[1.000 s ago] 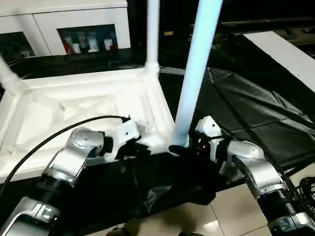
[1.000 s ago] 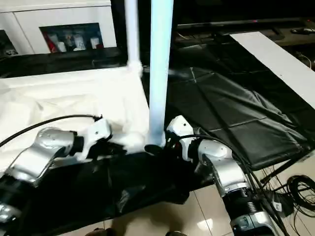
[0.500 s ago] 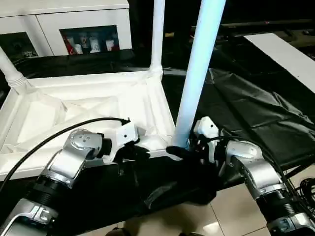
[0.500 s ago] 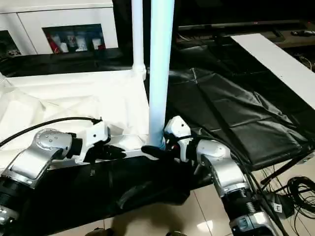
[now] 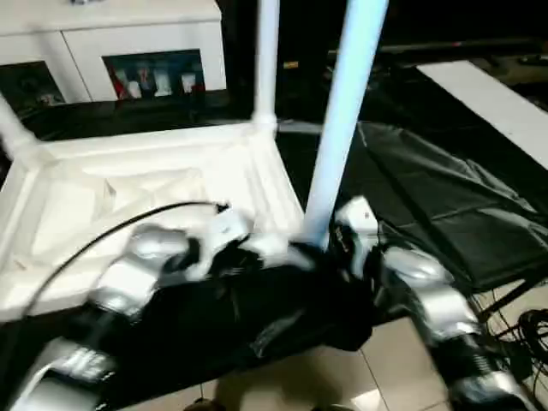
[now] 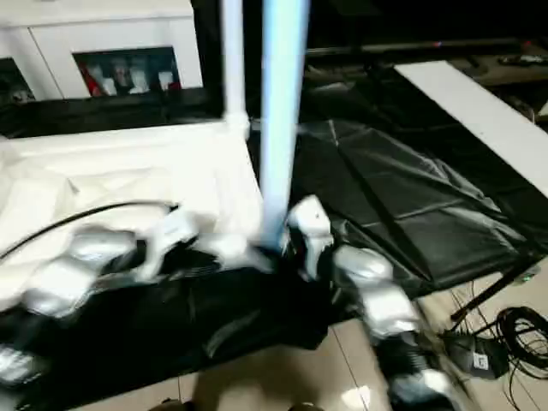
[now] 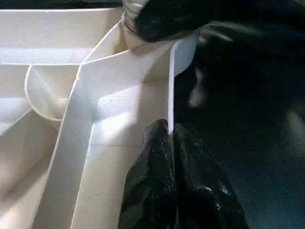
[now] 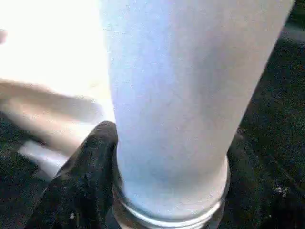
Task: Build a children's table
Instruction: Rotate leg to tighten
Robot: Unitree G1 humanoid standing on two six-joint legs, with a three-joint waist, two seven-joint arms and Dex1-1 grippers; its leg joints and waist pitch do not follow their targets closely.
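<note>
Lying ribbed side up on the black-draped desk [image 5: 445, 214], the tabletop [image 5: 128, 188] carries legs at three corners seen. The near leg [image 5: 338, 120], at 3 o'clock of the tabletop, is clasped low by the right hand [image 5: 330, 248]; the left hand [image 7: 172, 143] pinches the rim. Seating is judged nearly finished; a fourth corner cannot be told.
</note>
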